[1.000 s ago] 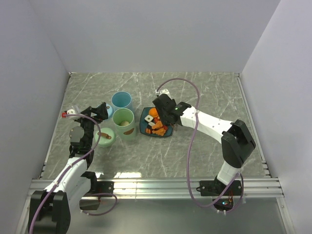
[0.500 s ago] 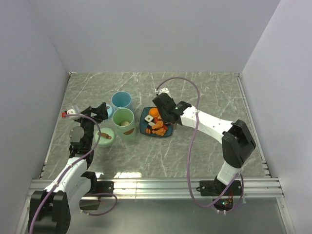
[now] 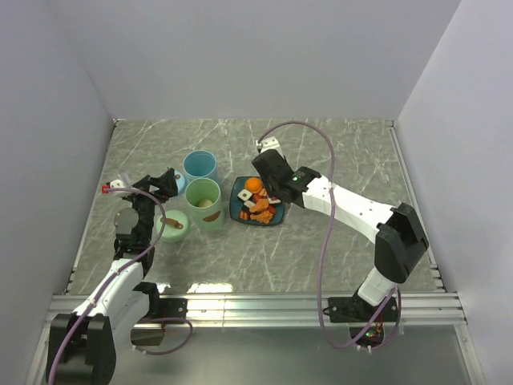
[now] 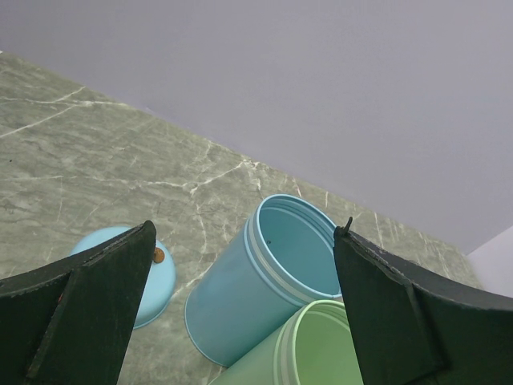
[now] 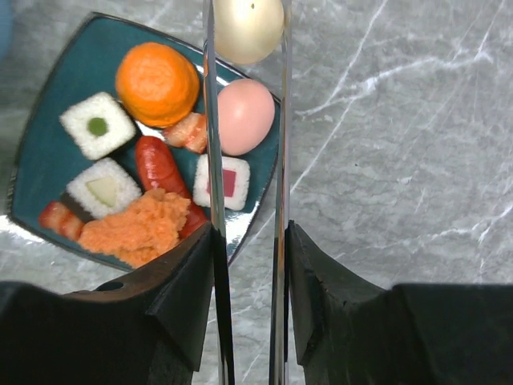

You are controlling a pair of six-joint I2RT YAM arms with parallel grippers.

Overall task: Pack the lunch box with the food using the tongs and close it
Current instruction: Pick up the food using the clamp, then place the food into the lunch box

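Overhead, your right gripper (image 3: pixel 271 170) hangs at the far right corner of the teal plate (image 3: pixel 234 210), while your left gripper (image 3: pixel 164 184) sits near the blue container (image 3: pixel 200 166) and the green container (image 3: pixel 204 202).

Right wrist view: the fingers (image 5: pixel 184 289) of your right gripper (image 5: pixel 248 241) press inward on the two silver arms of the tongs (image 5: pixel 213 160). The tong tips pinch a beige ball (image 5: pixel 247 28) just past the plate's (image 5: pixel 32 144) corner. You cannot tell whether the ball is lifted or resting on the table. On the plate lie the other pieces of food:
- an orange ball (image 5: pixel 156 84)
- a pink egg (image 5: pixel 244 116)
- three white rolls, one of them red-centred (image 5: pixel 224 180)
- a red sausage (image 5: pixel 156 164)
- an orange mash (image 5: pixel 136 228)

Left wrist view: your left gripper (image 4: pixel 244 241) is spread wide and holds nothing. Between its fingers (image 4: pixel 96 313) you see the blue container (image 4: pixel 264 281), the green container (image 4: pixel 313 353) touching it, and a pale blue lid (image 4: pixel 156 277) beside them.
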